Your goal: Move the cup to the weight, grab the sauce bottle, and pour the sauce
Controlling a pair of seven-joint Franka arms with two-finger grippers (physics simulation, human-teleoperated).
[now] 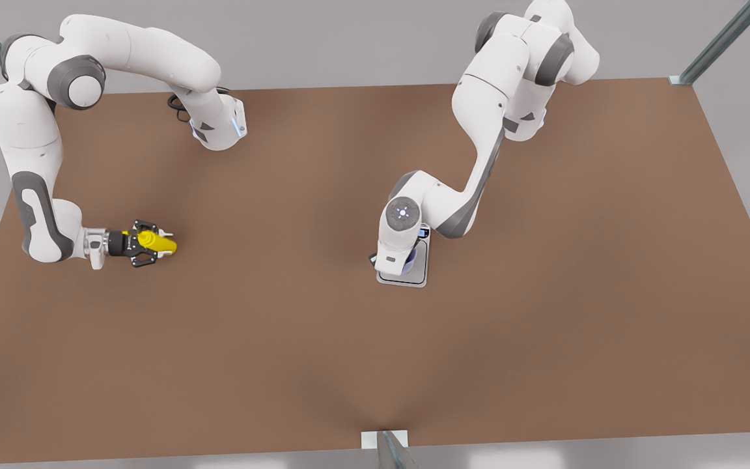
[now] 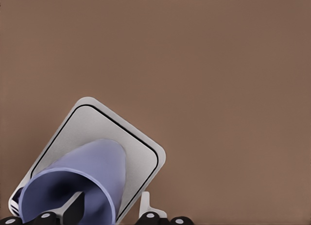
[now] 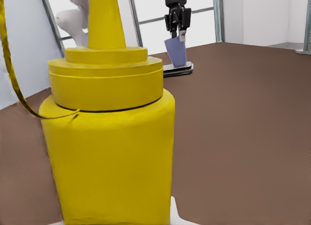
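Right end effector [image 1: 153,243]: closed around the sauce bottle [image 1: 157,242], at the front view's left, low over the bench [image 1: 284,339]. Fingers [image 1: 142,227] dark, clamping the yellow body from both sides; nozzle pointing up. Wrist level behind it, forearm rising steeply, elbow folded back over the bench's far left corner, base link near the far edge. From the right wrist view, bottle [image 3: 109,137] close up, cap stepped, nozzle tapering upward out of view.

Left end effector [image 3: 176,13]: open around the cup's wall, one finger [image 2: 73,210] inside the dark bowl, the other [image 2: 145,205] outside the wall. Cup [image 2: 82,186] lavender-blue, upright, its base on or just above the weight [image 2: 141,152]; contact not clear. Weight [image 1: 414,277] silver-grey, flat on the bench near the middle, partly hidden under the white wrist in the front view. Arm bent sharply down from a base at the far edge, elbow dropped low, hand pointing straight down.

Bench brown, matte, wide. Around it, pale grey floor and walls; metal frame posts [image 1: 720,42] at the corners and one at the near edge; bright window panels behind the left arm in the right wrist view.
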